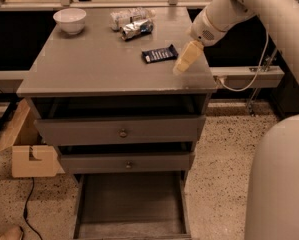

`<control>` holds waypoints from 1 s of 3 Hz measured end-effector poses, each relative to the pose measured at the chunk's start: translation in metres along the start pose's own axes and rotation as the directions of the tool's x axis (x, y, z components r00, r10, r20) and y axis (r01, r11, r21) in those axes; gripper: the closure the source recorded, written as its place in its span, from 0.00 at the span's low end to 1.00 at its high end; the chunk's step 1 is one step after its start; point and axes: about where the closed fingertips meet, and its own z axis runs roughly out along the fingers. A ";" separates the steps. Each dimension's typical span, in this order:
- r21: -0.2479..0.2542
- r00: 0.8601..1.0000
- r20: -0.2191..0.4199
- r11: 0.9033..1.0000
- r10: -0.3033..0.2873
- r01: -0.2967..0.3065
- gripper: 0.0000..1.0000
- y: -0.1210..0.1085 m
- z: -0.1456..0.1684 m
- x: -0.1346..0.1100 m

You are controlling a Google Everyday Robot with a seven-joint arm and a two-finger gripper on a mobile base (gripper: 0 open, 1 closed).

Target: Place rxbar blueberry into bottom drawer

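Observation:
The rxbar blueberry lies flat on the top of the grey cabinet, right of its middle. My gripper hangs just right of the bar, a little above the cabinet top, pointing down and to the left. It holds nothing that I can see. The bottom drawer is pulled out at floor level, and its flat grey floor is bare. The two upper drawers with round knobs are slightly ajar.
A white bowl stands at the back left of the cabinet top. A crumpled silver foil packet and a clear plastic bottle lie at the back middle. A cardboard box sits on the floor to the left. A cable runs along the floor.

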 end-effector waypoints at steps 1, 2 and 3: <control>0.034 0.983 0.077 0.985 0.165 -0.168 0.00 -0.012 0.010 -0.008; 0.034 0.983 0.077 0.985 0.165 -0.168 0.00 -0.012 0.010 -0.008; 0.044 0.972 0.139 0.979 0.190 -0.198 0.00 -0.021 0.029 -0.015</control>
